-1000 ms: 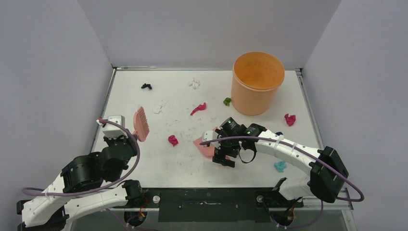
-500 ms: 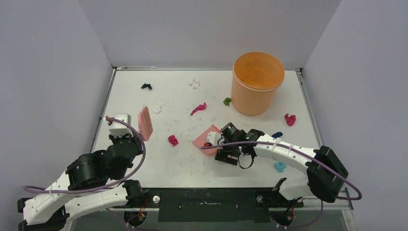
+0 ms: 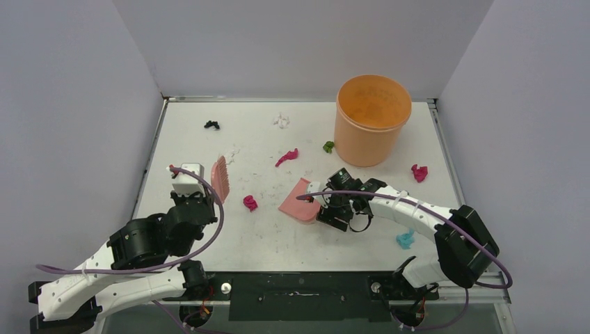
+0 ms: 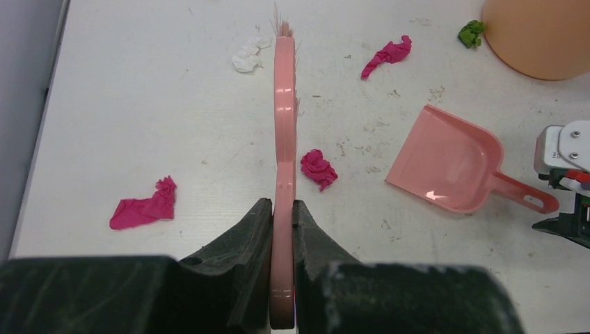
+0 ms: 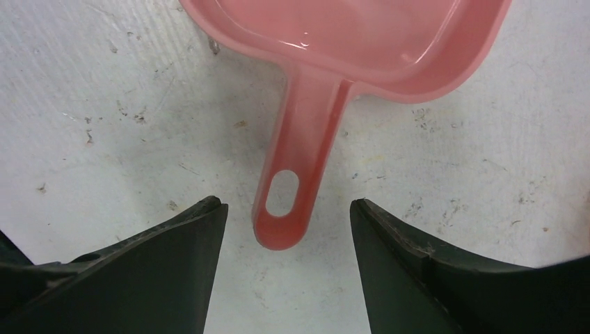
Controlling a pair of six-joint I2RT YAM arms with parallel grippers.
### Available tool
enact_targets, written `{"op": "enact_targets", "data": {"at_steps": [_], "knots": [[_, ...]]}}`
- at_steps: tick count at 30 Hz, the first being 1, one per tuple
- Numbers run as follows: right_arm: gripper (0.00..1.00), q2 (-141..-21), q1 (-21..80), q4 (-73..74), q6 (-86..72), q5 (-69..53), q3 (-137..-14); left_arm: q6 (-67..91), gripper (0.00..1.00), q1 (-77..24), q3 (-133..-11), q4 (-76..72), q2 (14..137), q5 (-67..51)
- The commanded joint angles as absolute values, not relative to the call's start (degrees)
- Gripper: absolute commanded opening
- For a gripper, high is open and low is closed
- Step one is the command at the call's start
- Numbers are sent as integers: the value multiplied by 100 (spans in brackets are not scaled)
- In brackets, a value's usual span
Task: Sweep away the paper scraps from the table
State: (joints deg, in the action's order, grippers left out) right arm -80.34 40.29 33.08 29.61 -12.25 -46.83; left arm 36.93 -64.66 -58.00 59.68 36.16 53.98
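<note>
This is a robotics lab test cell. Plain grey walls (image 3: 292,42) box in a scuffed white table (image 3: 271,240) on the left, top and right of the overhead frame, and metal strips run along its edges. At the bottom, a left arm (image 3: 139,243) and a right arm (image 3: 417,212), both white and black, are bolted to a black rail (image 3: 299,287), with purple cables (image 3: 379,202) looped along them. On the table sit simple props: an orange bucket (image 3: 372,118), a pink dustpan (image 3: 299,202) and coloured paper scraps (image 3: 250,202); the left arm holds a hand brush above it.

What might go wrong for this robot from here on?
The right jaws stand open around only the tip of the dustpan handle, so closing may pinch it poorly or shove it away. The left jaws grip the brush by its thin handle; pressing down might twist it.
</note>
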Motion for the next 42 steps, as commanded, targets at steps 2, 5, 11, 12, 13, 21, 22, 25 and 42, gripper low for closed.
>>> {"op": "enact_targets", "data": {"at_steps": [2,5,11,12,13,21,22,25,42], "knots": [[63,-8168,4021,3088,2917,-1588,-4859,3664,0,-6446,-5737,5546,3605,5290],[58,-8301,4008,2960,2769,-1544,-4852,3682,0,-6443,-5692,5519,3604,5262],[48,-8426,3965,2870,2556,-1462,-4898,3606,0,-6421,-5649,5471,3608,5256],[47,-8444,3966,2872,2516,-1467,-4922,3584,0,-6410,-5632,5433,3604,5250],[47,-8453,3962,2874,2493,-1484,-4936,3538,0,-6405,-5607,5390,3604,5239],[33,-8464,3957,2902,2437,-1555,-4947,3265,0,-6292,-5485,5075,3772,5031],[26,-8464,3955,2939,2441,-1568,-4970,3246,0,-6286,-5470,5040,3789,4989],[16,-8404,3930,3103,2439,-1570,-5060,3158,0,-6237,-5429,4926,3806,4883],[5,-6564,131,5793,5192,-2112,-5781,2190,0,-5304,-6352,3627,5797,2331]]}}
